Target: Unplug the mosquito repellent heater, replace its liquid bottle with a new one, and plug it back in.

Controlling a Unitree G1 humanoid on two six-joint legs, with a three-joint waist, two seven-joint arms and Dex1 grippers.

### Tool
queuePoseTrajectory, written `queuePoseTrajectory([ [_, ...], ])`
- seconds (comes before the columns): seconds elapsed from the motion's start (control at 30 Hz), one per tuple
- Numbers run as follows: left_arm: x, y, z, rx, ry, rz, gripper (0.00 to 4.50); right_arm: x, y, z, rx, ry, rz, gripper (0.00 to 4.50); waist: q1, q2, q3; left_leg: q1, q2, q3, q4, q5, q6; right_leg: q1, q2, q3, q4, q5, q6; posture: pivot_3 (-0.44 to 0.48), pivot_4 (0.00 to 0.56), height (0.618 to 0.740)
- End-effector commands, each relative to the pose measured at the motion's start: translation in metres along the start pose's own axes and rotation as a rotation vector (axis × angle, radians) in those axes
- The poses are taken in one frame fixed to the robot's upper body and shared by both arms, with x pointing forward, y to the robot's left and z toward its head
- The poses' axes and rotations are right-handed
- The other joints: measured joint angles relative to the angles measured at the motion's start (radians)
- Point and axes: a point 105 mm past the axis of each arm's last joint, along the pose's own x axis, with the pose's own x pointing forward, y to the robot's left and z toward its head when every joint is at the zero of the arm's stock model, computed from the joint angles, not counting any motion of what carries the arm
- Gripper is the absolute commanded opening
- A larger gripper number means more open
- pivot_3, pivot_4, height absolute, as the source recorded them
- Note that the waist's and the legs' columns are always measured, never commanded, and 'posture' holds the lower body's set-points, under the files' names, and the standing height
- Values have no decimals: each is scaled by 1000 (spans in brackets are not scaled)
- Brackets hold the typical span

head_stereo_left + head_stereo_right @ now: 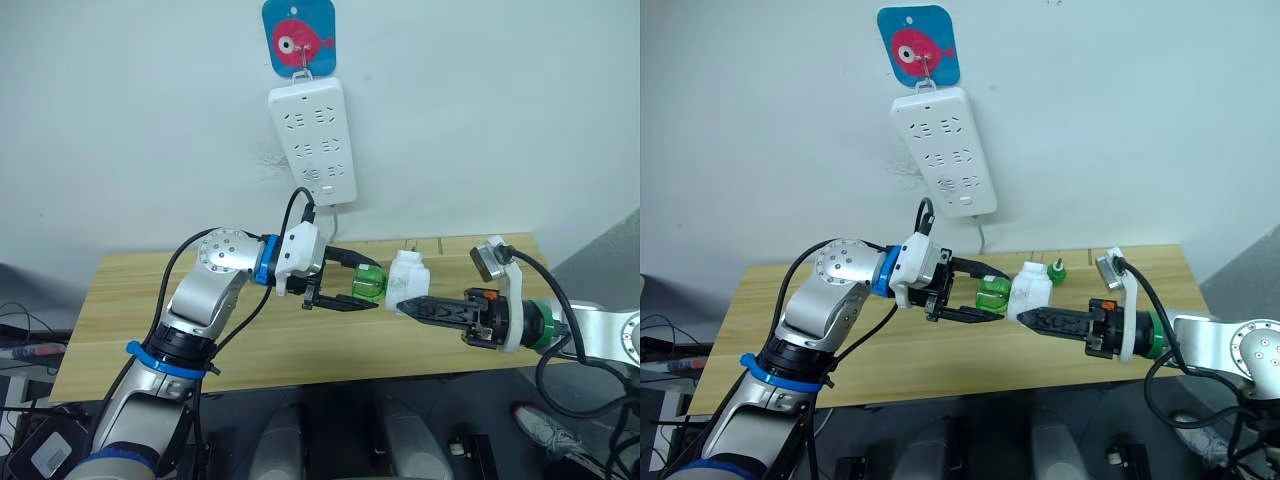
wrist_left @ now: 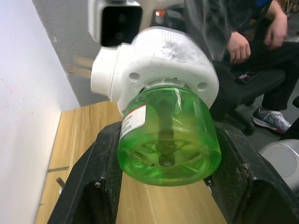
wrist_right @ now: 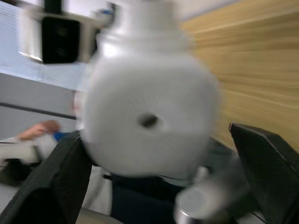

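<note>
The small white rounded plastic heater (image 1: 408,276) is held above the light wooden table (image 1: 120,320), unplugged, below the long white power strip (image 1: 313,140) on the wall. It is free of the open right gripper (image 1: 402,303); its green translucent liquid bottle (image 1: 368,284) is clamped between the left gripper's (image 1: 372,288) fingers. For unscrewing, both grips should be firm and the bottle turned along its own axis. A second green-capped bottle (image 1: 1057,270) stands on the table just behind.

Glossy translucent green plastic bottle (image 2: 168,135), wood-grain table (image 1: 250,340)
</note>
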Motion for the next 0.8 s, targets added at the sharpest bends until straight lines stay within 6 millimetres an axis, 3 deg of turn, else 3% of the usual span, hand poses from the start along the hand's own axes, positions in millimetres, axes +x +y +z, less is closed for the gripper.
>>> queuePoseTrajectory([
  [0.03, -3, 1, 9, 7, -17, 0, 2278, -25, -9, 4, -160, 30, -136, 4500, 2, 0, 0, 0, 0, 0, 0, 0, 0, 0, 0, 0, 0, 0, 0, -205, 210, 740],
  [0.13, -5, -1, 3, -20, -6, -1, 2278, -36, 6, 22, -234, -22, -92, 3906, -2, 0, 0, 0, 0, 0, 0, 0, 0, 0, 0, 0, 0, 0, 0, -215, 214, 740],
  [0.3, -6, -4, -4, -30, 8, -16, 2278, -34, 43, 50, -353, -53, 22, 2060, -8, 0, 0, 1, 1, 1, 0, 0, 0, 0, 1, 1, 1, 0, 0, -225, 216, 740],
  [0.47, -2, -6, -2, -9, 0, -40, 2278, -13, 52, 73, -368, -91, 71, 172, -5, 0, 0, 1, 1, 1, 0, 0, 0, 0, 1, 1, 0, 0, 0, -224, 215, 740],
  [0.5, -1, -6, -1, -3, -4, -45, 2278, -8, 51, 75, -364, -91, 70, 0, -5, 0, 0, 1, 1, 1, 0, 0, 0, 0, 1, 1, -1, 0, 0, -224, 215, 740],
  [0.8, 2, -7, 9, 17, -34, -51, 2278, 13, 32, 68, -322, 9, 69, 0, -2, 0, 0, 0, 0, 0, 0, 0, 0, 0, 0, 1, -1, 0, 0, -205, 214, 740],
])
